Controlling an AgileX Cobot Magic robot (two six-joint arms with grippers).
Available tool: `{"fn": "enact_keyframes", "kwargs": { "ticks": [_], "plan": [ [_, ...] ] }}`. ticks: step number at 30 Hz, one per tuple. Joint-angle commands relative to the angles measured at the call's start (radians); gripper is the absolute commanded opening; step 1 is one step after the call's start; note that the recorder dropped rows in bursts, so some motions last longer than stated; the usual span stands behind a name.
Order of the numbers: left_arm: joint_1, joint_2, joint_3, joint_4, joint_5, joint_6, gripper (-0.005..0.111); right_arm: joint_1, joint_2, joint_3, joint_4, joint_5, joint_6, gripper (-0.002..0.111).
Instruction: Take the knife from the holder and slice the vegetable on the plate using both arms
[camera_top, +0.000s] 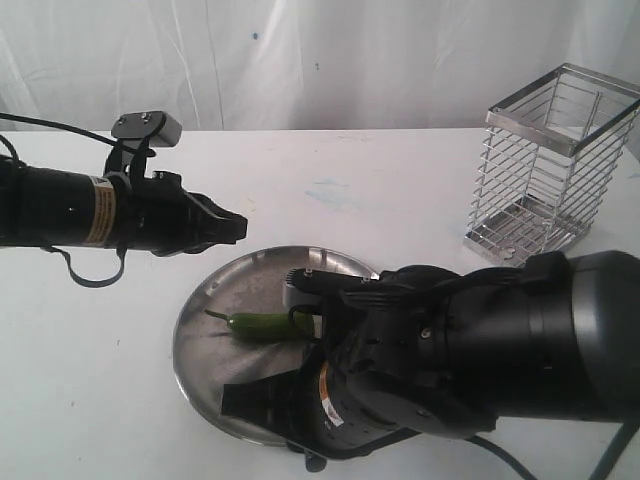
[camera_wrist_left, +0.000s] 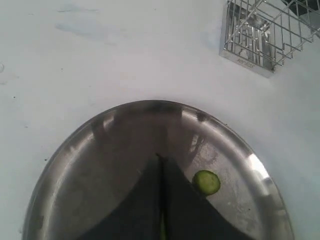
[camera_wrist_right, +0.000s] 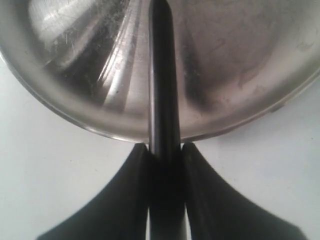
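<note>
Exterior view | right pincer (camera_wrist_right: 165, 152) hidden | knife (camera_wrist_right: 162, 75) blade unseen

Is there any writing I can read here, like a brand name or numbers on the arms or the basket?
Nothing can be read.
Yellow-white label on the left arm: print too blurred to read.
Orange-white label on the right arm: too small and blurred.
Rim at the foot of the holder: a faint mark, illegible.
Plate and knife: no text visible.

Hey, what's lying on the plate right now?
On the plate lies the green chili; the left wrist view shows a cut slice. The right arm covers the plate's near-right part.
</note>
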Motion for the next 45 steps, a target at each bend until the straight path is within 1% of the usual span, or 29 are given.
{"fn": "enact_keyframes", "kwargs": {
  "ticks": [1,5,7,11,12,15,17,23,30,36,45],
  "plan": [
    [-0.001,-0.005,-0.003,-0.016,0.0,0.007,0.0,-0.005,-0.002,0.0,-0.03,0.004,-0.014,0.0],
    [-0.001,-0.005,-0.003,-0.055,0.0,0.007,0.0,-0.005,-0.002,0.0,-0.047,0.004,-0.014,0.0],
    [-0.001,-0.005,-0.003,-0.055,0.002,0.007,0.0,-0.01,-0.002,0.0,-0.086,0.004,-0.014,0.0],
    [-0.001,-0.005,-0.003,-0.057,0.013,0.007,0.0,-0.033,-0.013,0.0,-0.095,0.023,-0.014,0.0],
    [-0.001,-0.005,-0.003,-0.057,0.026,0.007,0.0,-0.038,-0.016,0.0,-0.095,0.029,-0.014,0.0],
    [-0.001,-0.005,-0.003,-0.057,0.123,0.007,0.0,-0.036,-0.016,0.0,-0.091,0.052,-0.024,0.0],
    [-0.001,-0.005,-0.003,-0.057,0.158,0.007,0.0,-0.034,-0.016,0.0,-0.096,0.048,-0.039,0.0],
    [-0.001,-0.005,-0.003,-0.067,0.157,0.007,0.0,-0.034,-0.014,0.0,-0.092,0.009,-0.039,0.0],
    [-0.001,-0.005,-0.003,-0.067,0.154,0.007,0.0,-0.034,-0.011,0.0,-0.088,0.005,-0.041,0.0],
    [-0.001,-0.005,-0.003,-0.067,0.154,0.007,0.0,-0.034,-0.012,0.0,-0.027,0.005,-0.11,0.0],
    [-0.001,-0.005,-0.003,-0.067,0.154,0.007,0.0,-0.034,-0.012,0.0,-0.027,0.013,-0.11,0.0]
  ]
}}
